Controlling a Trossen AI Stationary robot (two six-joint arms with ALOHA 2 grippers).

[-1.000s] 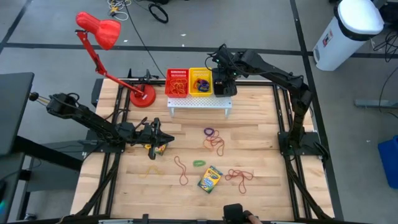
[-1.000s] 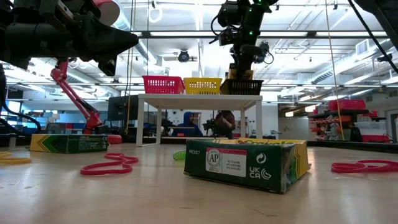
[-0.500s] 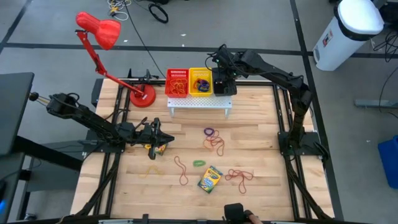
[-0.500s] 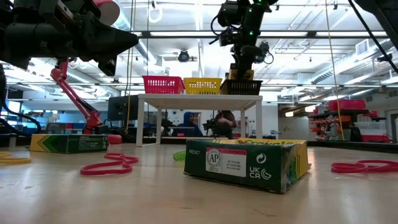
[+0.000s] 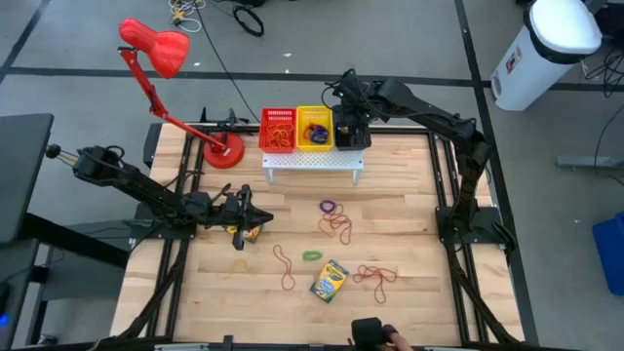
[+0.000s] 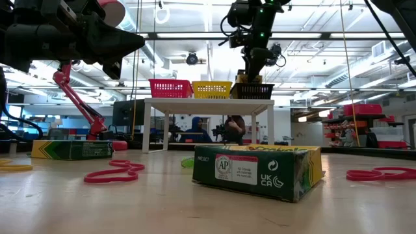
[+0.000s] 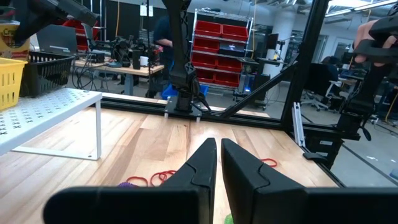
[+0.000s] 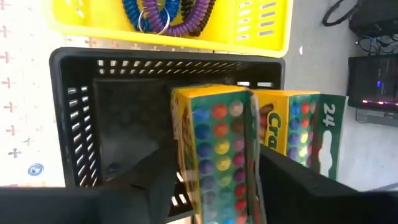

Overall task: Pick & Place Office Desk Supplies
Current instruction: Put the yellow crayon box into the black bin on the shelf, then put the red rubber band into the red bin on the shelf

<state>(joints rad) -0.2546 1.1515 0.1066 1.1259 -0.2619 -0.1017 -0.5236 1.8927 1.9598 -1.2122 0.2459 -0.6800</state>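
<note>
My right gripper [image 8: 214, 171] hangs over the black basket [image 8: 74, 93] on the white rack [image 5: 312, 161], opening around a yellow-and-green crayon box [image 8: 217, 130]. A second crayon box [image 8: 305, 130] stands beside it in that basket. My left gripper [image 5: 259, 212] hovers shut above the table's left part, just over a crayon box [image 5: 250, 232] lying flat. Another box [image 5: 329, 280] lies flat nearer the near edge. Loose rubber bands [image 5: 334, 224] in red, orange, purple and green are scattered mid-table. My right gripper is letting go of the crayon box between its two fingers, one finger [image 8: 155, 177] on each long side, near the box's upper end [image 8: 217, 180]. The fingers come from above, pointing down. The box stands upright with its lower part inside the black basket; whether it touches the bottom is hidden.
The red basket [image 5: 278, 129] and the yellow basket [image 5: 314, 128], holding bands and coils, sit on the rack beside the black one. The red desk lamp's base [image 5: 224, 151] stands at the far left. More red bands [image 5: 375, 275] lie near the right.
</note>
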